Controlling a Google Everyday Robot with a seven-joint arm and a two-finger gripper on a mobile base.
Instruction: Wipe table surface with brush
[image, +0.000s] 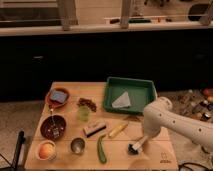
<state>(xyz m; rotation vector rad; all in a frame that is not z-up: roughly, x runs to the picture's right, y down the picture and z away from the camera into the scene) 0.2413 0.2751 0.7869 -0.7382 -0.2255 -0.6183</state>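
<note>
Seen from above and in front: a light wooden table surface (67, 90) against a dark cabinet wall. Reaching in from the right, a white robot arm (172, 120), its gripper (144, 141) low over the front right part of the table, at the pale handle of the brush (136, 145). Lying tilted there, the brush, dark bristle head down toward the front edge, handle pointing up and right into the gripper. The claw is shut; cannot tell whether it truly grips the handle. At the back right, a green tray (111, 95) holding a pale folded cloth (121, 100). On the left, a bowl (58, 97) with something blue inside, a dark brown bowl (53, 127), and a small bowl with an orange fruit (46, 150). Toward the middle, a green cup (84, 113), a rectangular block (94, 129), a metal cup (77, 145), a yellowish banana (118, 130) and a green cucumber (101, 149).
</note>
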